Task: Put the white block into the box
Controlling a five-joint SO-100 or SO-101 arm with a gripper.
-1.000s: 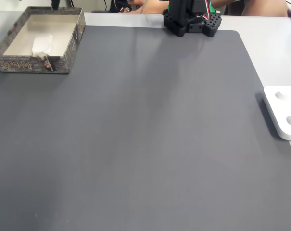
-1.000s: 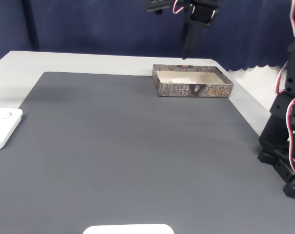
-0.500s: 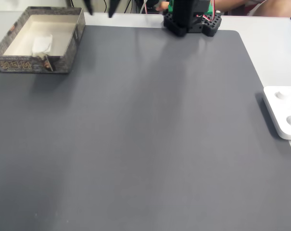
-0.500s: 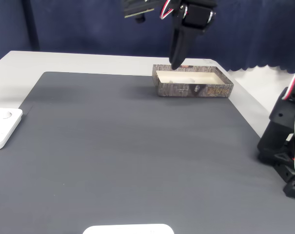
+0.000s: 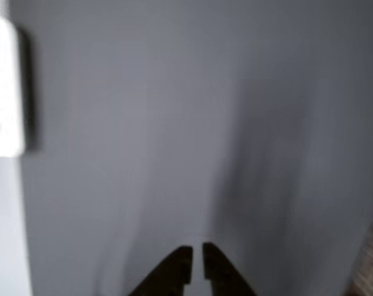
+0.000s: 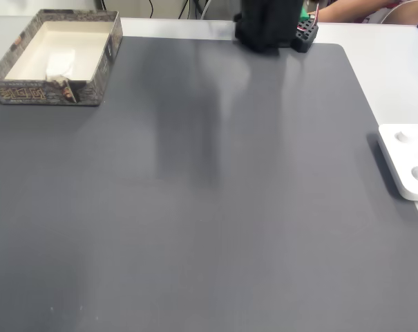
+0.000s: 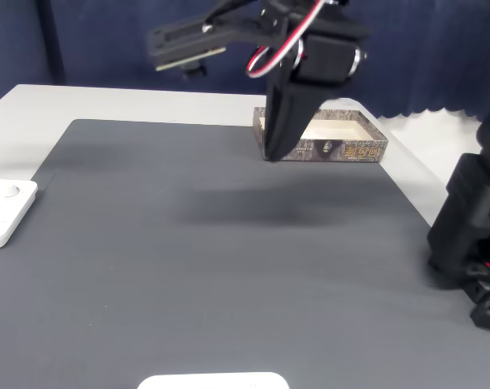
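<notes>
Block [image 6: 60,64]: one, seen lying inside box.
Box [image 6: 98,72]: one, set at mat corner.
Gripper [image 5: 196,262]: one, fingers nearly closed, nothing held.

No legible text or labels.

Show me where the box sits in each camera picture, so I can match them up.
Other view: a blurred brown patch at the lower right edge, probably the box.
A fixed view: the box is in the top left corner.
A fixed view: the box is above and right of centre.
Shared landmark: the white device with round dimples, at the left edge, right edge and left edge.
</notes>
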